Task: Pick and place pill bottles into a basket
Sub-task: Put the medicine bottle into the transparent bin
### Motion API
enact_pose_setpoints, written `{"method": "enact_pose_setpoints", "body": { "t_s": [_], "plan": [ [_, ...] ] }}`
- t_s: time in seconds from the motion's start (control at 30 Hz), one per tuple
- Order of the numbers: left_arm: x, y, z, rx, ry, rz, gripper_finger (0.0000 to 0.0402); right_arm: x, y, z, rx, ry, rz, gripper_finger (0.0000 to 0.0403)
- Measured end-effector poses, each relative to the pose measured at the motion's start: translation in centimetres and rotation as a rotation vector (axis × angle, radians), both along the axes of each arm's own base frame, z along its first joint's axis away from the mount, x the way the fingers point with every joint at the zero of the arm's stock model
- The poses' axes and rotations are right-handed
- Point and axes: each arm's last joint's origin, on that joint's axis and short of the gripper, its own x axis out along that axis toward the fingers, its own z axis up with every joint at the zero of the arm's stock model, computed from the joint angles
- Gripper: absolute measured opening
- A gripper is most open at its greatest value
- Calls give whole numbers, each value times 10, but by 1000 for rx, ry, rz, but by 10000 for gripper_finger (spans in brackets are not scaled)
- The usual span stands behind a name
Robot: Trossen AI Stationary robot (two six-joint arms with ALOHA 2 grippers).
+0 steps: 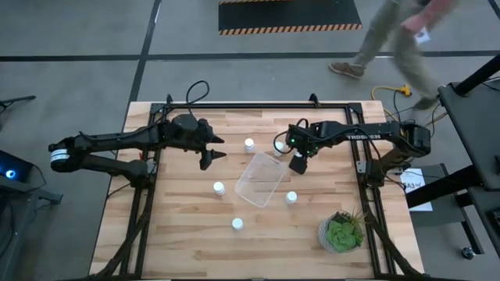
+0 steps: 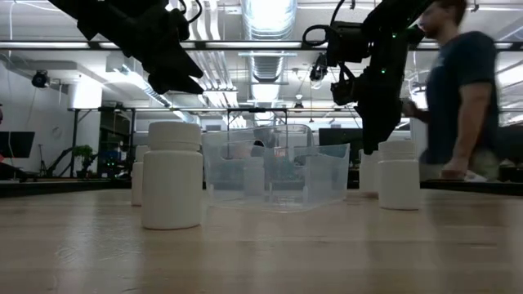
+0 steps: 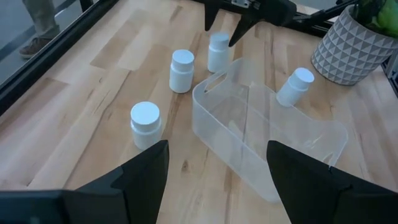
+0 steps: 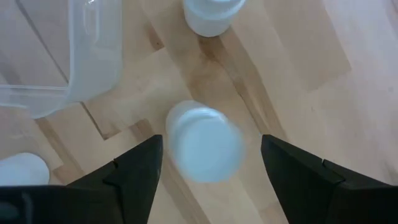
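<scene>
The basket (image 1: 260, 179), a clear bin, lies in the middle of the table. Small white pill bottles stand around it: one at its far side (image 1: 249, 144), one at its left (image 1: 219, 188), one at its right (image 1: 291, 197), one nearer the front (image 1: 237, 225). My right gripper (image 1: 298, 164) points down, open, at the basket's far right corner. Its fingers stand on either side of a bottle's cap (image 4: 204, 144), which shows beside the gripper in the high view. Another bottle (image 4: 211, 15) stands just beyond. My left gripper (image 1: 212, 156) hangs open above the table, left of the basket.
A green potted plant in a grey patterned pot (image 1: 341, 232) stands at the table's near right. A dark metal frame (image 1: 363, 168) runs along the table's sides. A person (image 1: 398, 39) walks past beyond the far edge. Bare wood lies at the near left.
</scene>
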Motion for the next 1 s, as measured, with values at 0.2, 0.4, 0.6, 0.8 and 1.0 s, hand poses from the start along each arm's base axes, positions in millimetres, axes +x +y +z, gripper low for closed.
{"method": "enact_pose_setpoints", "body": {
  "t_s": [0.2, 0.4, 0.6, 0.8, 1.0],
  "plan": [
    [0, 0, 0, 2, 0, 3, 253, 0, 1, 2, 13, -8, 4, 260],
    [0, 0, 0, 5, 2, 10, 254, 0, 1, 2, 18, -9, 17, 260],
    [0, 0, 0, 4, 2, 10, 254, 0, 1, 2, 30, -12, 25, 261],
    [0, 0, 0, 4, 1, 11, 254, 0, 1, 2, 39, -15, 25, 286],
    [0, 0, 0, 5, 2, 9, 254, 0, 1, 2, 47, -17, 32, 315]
  ]
}}
